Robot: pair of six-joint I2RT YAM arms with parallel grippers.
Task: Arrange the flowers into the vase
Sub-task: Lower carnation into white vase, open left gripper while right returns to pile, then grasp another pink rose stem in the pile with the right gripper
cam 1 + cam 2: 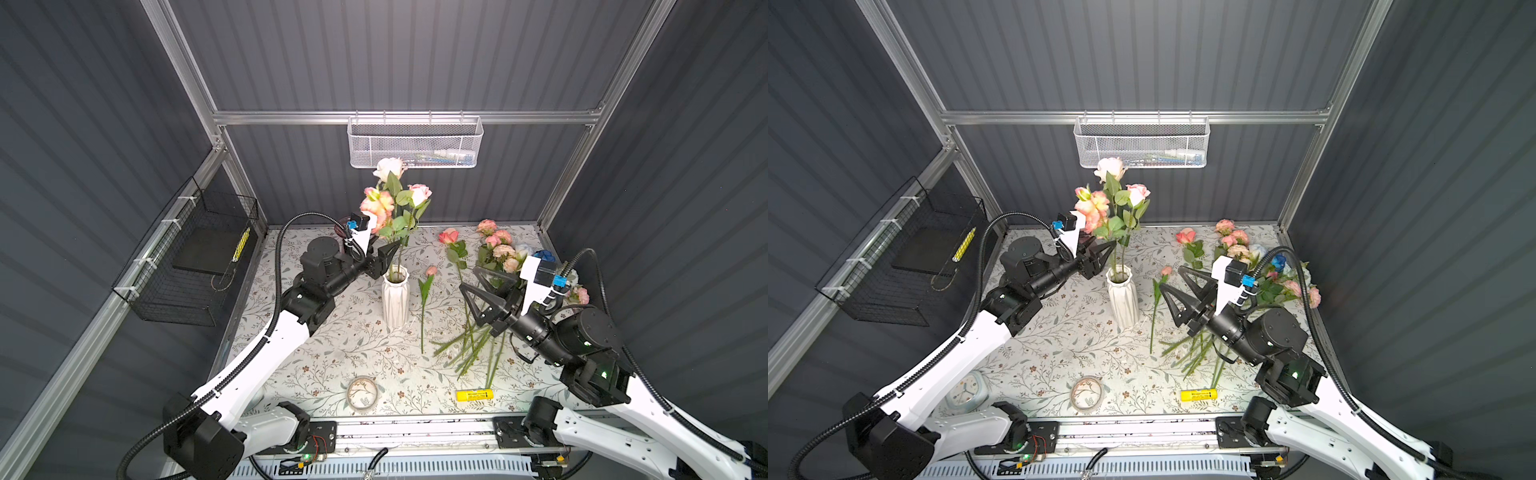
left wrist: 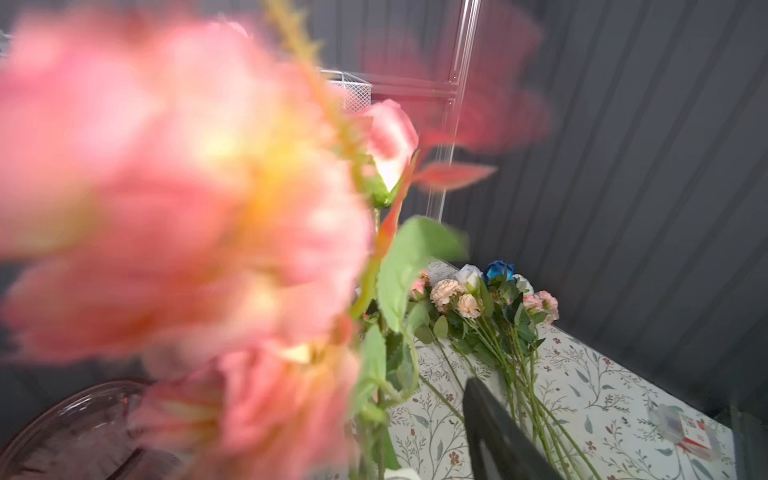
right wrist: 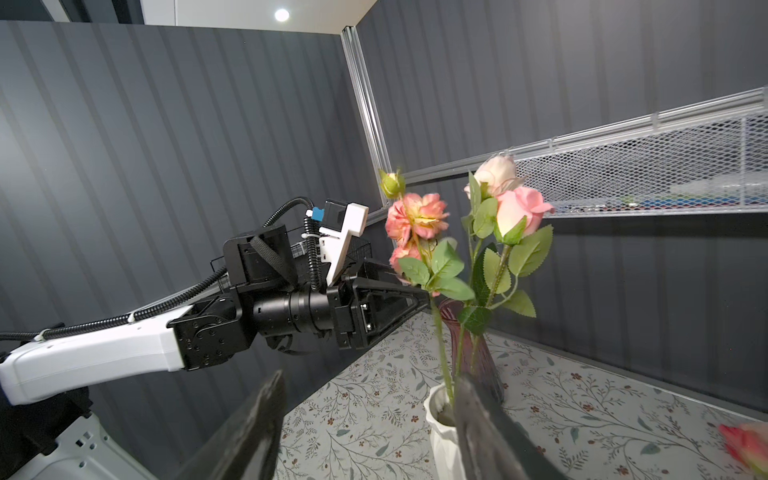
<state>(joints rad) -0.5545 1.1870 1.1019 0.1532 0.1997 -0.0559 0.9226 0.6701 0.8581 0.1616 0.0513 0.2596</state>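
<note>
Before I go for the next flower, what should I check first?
1. Vase upright: ok.
2. Flowers in vase standing, stems in its mouth: ok.
3. Left gripper clear of those stems: cannot tell; its tip sits right at them.
4. Right gripper open and empty: ok.
5. Single bud beside the vase, lying apart from the pile: ok.
6. Pile stems easy to separate: probably not ok; they cross one another.
</note>
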